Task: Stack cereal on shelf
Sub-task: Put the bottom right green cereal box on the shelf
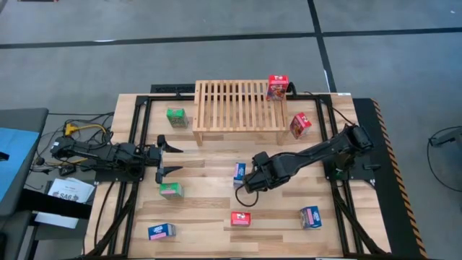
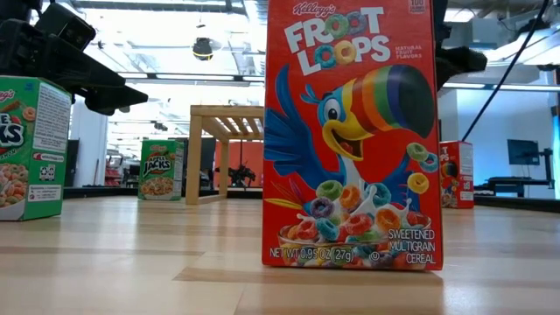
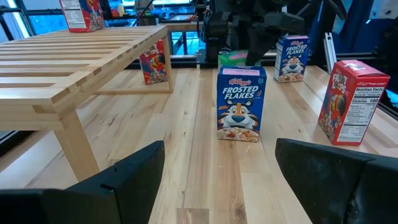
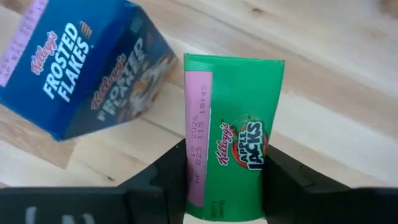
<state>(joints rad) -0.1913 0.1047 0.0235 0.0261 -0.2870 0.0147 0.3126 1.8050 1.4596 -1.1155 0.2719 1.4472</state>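
My right gripper is shut on a green Apple Jacks box, right beside a standing blue Frosted Flakes box. My left gripper is open and level over the table's left half, pointing at that blue box. The light-wood slatted shelf stands on its legs at the far middle. One red box stands on the shelf's far right corner. Other boxes stand on the table: green, blue, red. My right gripper pinches the green box between its two fingers, one on each broad face, at the end nearest the wrist. The fingers come slanting down from the table's right side. The box points away past the fingertips; whether its far end touches the table, I cannot tell.
The red Froot Loops box stands close before the low camera and hides much of that view. Black frame rails run along the table's left and right sides. Bare wood lies between the shelf's near edge and the two grippers.
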